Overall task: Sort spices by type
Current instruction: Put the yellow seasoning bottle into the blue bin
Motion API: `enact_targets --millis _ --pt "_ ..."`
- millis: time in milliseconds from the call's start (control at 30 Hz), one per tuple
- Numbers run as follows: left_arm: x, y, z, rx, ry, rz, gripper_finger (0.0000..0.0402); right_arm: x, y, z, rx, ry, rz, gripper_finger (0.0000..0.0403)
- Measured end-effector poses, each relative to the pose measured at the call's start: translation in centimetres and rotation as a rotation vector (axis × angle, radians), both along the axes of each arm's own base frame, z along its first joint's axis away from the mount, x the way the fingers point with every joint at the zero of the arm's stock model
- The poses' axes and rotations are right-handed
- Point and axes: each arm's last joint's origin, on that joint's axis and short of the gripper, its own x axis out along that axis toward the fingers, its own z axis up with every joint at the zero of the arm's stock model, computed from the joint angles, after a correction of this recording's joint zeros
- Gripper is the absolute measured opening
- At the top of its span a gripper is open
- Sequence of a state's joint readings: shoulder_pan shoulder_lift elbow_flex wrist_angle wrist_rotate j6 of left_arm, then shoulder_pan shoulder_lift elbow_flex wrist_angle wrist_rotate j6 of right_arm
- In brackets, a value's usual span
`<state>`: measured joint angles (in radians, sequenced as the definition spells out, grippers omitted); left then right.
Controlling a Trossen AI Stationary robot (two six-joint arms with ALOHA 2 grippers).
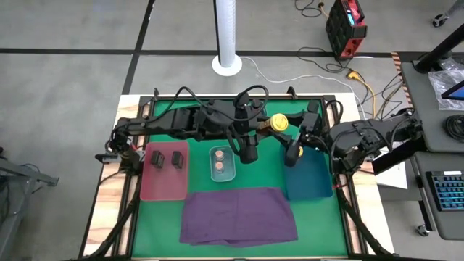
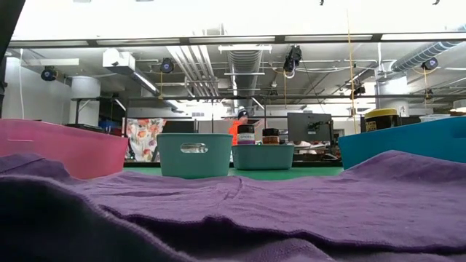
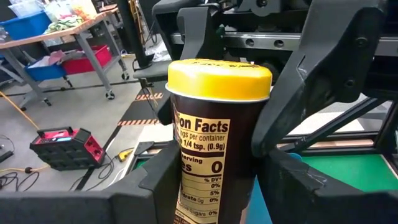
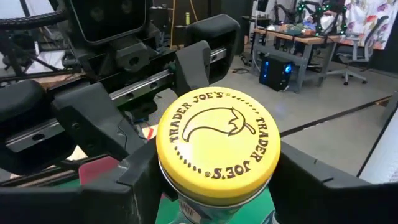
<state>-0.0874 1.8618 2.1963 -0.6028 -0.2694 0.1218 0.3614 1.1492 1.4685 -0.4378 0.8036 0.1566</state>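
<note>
On the green-matted table near its front edge lies a rumpled purple cloth. Behind it stand four trays: a flat pink one at left holding two small dark rectangular tins, a small clear one in the middle holding two brownish-pink-topped jars, a teal one at the back holding dark-lidded jars, and a blue bin at right. Both dark arms meet above the mat behind the trays. Between them a yellow-lidded dark glass spice jar is held off the table. The left gripper has its fingers clamped against the jar's labelled sides below the lid. The right gripper straddles the same jar, fingers at either side just below the lid; I cannot tell whether they press it.
</note>
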Motion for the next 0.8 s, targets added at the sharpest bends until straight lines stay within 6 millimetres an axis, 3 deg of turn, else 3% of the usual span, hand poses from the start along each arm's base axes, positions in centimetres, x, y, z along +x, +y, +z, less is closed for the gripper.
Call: enact_targets --millis 300,567,800 --pt "0.0 0.0 0.0 0.011 0.002 0.009 0.0193 -0.1 -0.1 0.0 0.016 -0.003 -0.006 0.022" --pt "-0.2 0.1 -0.6 0.02 0.064 0.035 0.0236 -1.9 -1.0 -0.4 0.103 0.031 -0.057 0.022" --pt "-0.9 0.2 -0.6 0.028 0.112 0.058 0.0241 -3.8 -1.3 -3.4 0.236 0.228 -0.158 0.022"
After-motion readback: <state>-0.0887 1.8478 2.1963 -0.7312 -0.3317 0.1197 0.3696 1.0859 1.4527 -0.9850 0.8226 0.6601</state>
